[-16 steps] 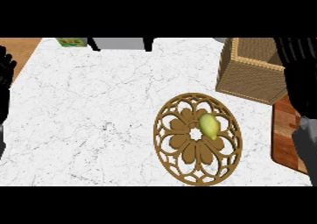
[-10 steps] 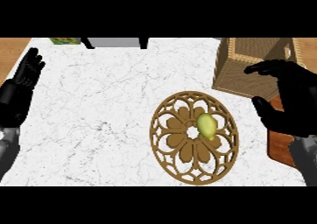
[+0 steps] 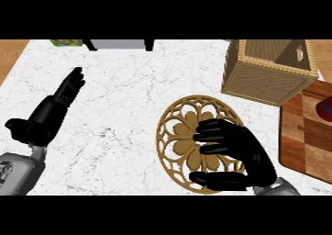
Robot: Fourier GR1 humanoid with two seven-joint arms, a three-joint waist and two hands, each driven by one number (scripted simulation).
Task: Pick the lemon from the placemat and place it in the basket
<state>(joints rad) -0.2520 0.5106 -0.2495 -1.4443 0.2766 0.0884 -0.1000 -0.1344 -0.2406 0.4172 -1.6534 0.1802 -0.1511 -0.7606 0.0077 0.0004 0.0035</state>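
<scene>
right hand (image 3: 236,153) sits curled over the middle of the placemat (image 3: 174,120), totally hiding the lemon, so can't tell if it's actually got it. left hand (image 3: 50,112) rests open, fingers straight, near the counter's left edge. basket (image 3: 267,75) at the far right corner.

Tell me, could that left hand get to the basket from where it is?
Probably not easily. The left hand lies open on the far left of the counter, while the basket stands at the upper right. Nothing sits between them, but the right hand, over the placemat, is much nearer.
</scene>
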